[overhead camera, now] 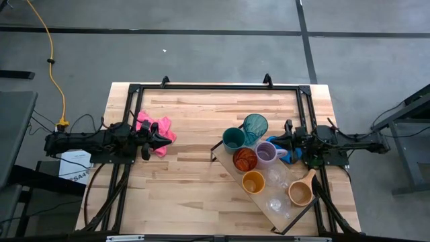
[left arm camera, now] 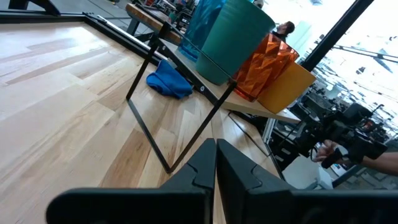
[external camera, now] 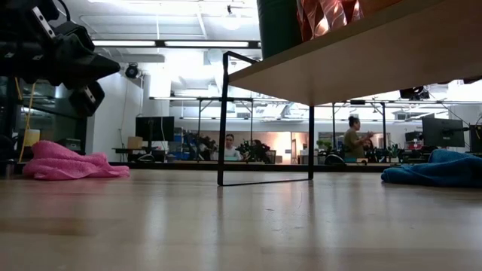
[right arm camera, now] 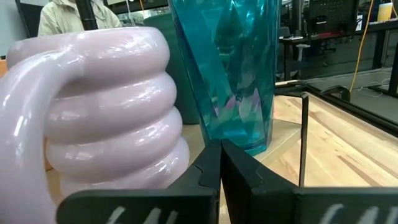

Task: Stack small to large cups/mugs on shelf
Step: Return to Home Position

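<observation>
The shelf lies slantwise on the table's right half, on thin black legs. On it stand a green cup, a teal tumbler, an orange cup, a purple mug, a yellow cup, two clear glasses and a tan mug. My left gripper is shut and empty at the table's left, beside a pink cloth. My right gripper is shut and empty, level, just short of the purple mug and the tumbler.
A blue cloth lies on the table beside the shelf's right side, below my right gripper. The table's black frame rails run along its edges. Bare wood spans the middle and near left. People sit and stand in the room beyond the table.
</observation>
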You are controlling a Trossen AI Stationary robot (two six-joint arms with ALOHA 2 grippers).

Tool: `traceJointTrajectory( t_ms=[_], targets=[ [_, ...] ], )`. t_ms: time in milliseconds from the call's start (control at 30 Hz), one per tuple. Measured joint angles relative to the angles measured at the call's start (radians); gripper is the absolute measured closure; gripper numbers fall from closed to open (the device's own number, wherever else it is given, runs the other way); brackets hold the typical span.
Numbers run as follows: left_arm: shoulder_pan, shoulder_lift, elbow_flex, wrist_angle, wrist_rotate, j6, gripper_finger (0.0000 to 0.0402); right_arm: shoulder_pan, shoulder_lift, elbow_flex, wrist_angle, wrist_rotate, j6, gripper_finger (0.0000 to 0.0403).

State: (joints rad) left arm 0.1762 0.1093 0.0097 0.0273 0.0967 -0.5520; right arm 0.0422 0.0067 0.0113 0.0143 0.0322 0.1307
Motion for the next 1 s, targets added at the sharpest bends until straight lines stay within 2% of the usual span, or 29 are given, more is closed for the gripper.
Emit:
traceJointTrajectory(
  t_ms=[633, 767, 933, 1000],
  targets=[
    [-0.002, -0.002, 0.0, 0.0, 0.0, 0.0, 0.0399, 0.0, 0.0, 0.0, -0.002, 0.0, 0.0, 0.0403],
    [0.0, -0.1, 0.0, -0.001, 0.0, 0.0, 0.0401, 0.0, 0.0, 0.0, -0.002, 0.0, 0.0, 0.0403],
    [-0.037, -0.104, 0.002, 0.121, -0.032, 0.001, 0.0399, 0.0, 0.003, 0.0, -0.002, 0.0, 0.0, 0.0403],
    [-0.071, -0.104, 0.001, 0.117, -0.041, 0.001, 0.0399, 0.0, 0.005, 0.0, -0.002, 0.0, 0.0, 0.0403]
  ],
)
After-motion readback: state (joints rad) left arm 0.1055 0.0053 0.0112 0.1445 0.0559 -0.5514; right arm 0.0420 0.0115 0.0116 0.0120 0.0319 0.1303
